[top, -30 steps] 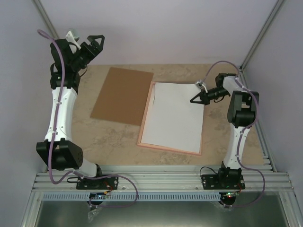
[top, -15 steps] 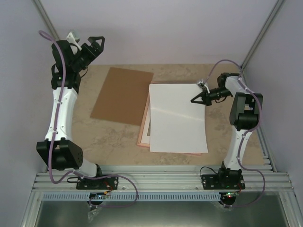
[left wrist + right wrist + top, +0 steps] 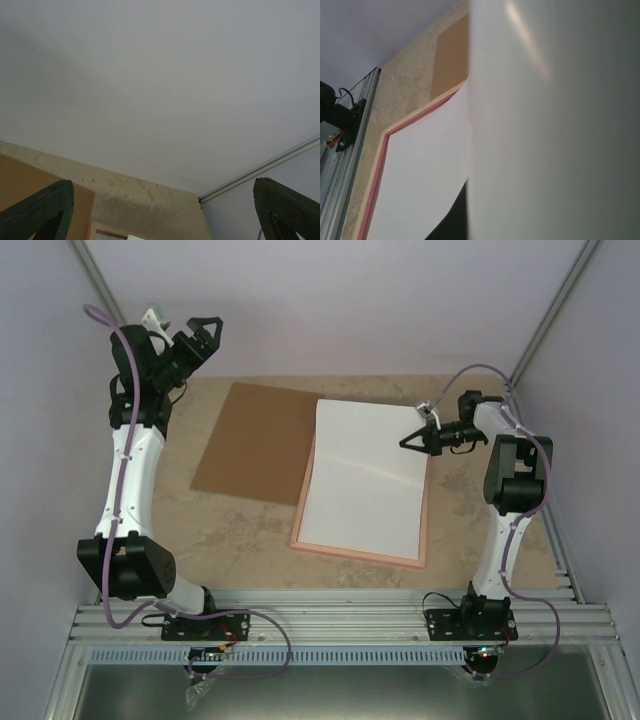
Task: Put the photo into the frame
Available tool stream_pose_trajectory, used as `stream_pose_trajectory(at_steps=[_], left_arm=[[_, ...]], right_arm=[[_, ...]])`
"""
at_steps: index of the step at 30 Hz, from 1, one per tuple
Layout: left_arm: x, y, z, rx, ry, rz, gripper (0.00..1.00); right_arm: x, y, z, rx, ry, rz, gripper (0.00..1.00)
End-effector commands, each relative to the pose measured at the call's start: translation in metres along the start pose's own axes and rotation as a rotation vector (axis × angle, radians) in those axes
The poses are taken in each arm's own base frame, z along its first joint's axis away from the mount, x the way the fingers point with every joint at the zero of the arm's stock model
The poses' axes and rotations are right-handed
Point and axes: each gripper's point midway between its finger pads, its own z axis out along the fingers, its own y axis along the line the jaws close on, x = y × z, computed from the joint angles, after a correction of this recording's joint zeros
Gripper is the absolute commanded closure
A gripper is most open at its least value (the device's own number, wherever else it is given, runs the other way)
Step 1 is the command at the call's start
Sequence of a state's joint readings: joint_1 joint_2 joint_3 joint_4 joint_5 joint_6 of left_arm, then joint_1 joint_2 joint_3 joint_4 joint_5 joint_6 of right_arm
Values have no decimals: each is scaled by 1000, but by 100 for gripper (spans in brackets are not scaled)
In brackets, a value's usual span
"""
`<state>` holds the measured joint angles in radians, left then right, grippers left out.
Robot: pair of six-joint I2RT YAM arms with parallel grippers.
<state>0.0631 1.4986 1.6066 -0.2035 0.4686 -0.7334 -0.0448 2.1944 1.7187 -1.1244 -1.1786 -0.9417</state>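
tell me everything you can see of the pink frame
The pink frame is a thin rectangular rim with a matte look. It lies flat on the marbled table, slightly skewed, right of centre. Only its left, near and right strips show; a white sheet covers the rest, its far corner pinched by the right tool. A brown board lies beside its left edge.

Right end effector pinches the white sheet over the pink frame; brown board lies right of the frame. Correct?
No. The brown board lies left of the pink frame, not right of it, as the top external view shows. The rest holds: the right end effector pinches the white sheet over the frame.
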Motion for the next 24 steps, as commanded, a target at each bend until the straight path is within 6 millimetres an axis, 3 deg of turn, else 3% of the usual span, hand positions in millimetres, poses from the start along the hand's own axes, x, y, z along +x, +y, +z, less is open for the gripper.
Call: stream_pose_trajectory(at_steps=[1, 10, 24], left_arm=[[2, 1, 3, -1, -2, 7, 1], [3, 4, 6, -1, 4, 2, 1], [8, 8, 8, -7, 15, 1, 1]], right_arm=[[4, -10, 8, -4, -15, 46, 99], [6, -16, 12, 1, -12, 65, 99], [29, -9, 18, -7, 67, 54, 99]])
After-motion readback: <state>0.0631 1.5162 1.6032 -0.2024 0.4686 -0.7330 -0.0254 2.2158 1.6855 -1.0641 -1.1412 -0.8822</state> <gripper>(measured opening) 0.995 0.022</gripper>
